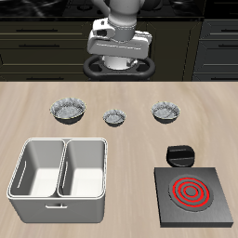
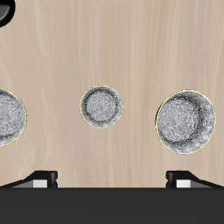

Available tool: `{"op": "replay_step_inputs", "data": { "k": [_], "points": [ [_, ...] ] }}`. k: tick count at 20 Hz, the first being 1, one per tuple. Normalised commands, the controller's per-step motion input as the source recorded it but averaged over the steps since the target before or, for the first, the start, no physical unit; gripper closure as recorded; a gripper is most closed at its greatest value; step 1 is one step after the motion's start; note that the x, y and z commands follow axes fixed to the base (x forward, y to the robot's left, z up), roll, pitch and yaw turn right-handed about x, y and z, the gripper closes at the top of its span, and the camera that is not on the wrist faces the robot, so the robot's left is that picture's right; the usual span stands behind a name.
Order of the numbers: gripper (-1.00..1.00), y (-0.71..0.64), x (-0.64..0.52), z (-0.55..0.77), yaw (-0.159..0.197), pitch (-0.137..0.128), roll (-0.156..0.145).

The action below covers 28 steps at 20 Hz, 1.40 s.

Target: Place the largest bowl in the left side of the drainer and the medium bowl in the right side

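Three grey metal bowls sit in a row across the middle of the desk [image 1: 112, 100], all upright and well apart from one another, none yet in the drainer [image 1: 58, 167]. The largest bowl [image 1: 68, 111] lies at one end of the row, just behind the drainer; the smallest bowl [image 1: 113, 117] is in the middle, and the medium bowl [image 1: 165, 112] is at the other end, behind the black hotplate [image 1: 192, 193] with its red rings. Both drainer compartments are empty. The tool [image 1: 119, 61] hangs high above the back of the desk, roughly over the smallest bowl, with its fingers [image 2: 39, 180] spread wide apart and nothing between them. That height and opening suit a start pose, so I judge no step is done. The largest bowl's nearness to the drainer should make for a short carry.
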Motion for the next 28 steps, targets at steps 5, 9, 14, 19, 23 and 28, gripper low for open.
{"op": "replay_step_inputs", "data": {
  "k": [5, 9, 14, 19, 23, 28],
  "points": [
    [-1.0, -0.28, 0.06, 0.0, -0.001, 0.007, -0.011],
    [-1.0, -0.35, 0.09, -0.02, -0.001, 0.009, 0.018],
    [-1.0, -0.35, 0.11, 0.01, 0.018, -0.005, 0.005],
    [-1.0, -0.28, 0.11, 0.06, 0.005, 0.003, 0.019],
    [-1.0, -0.29, 0.15, 0.04, 0.008, 0.018, 0.063],
    [-1.0, -0.26, 0.13, -0.06, 0.026, 0.045, 0.021]
  ]
}}
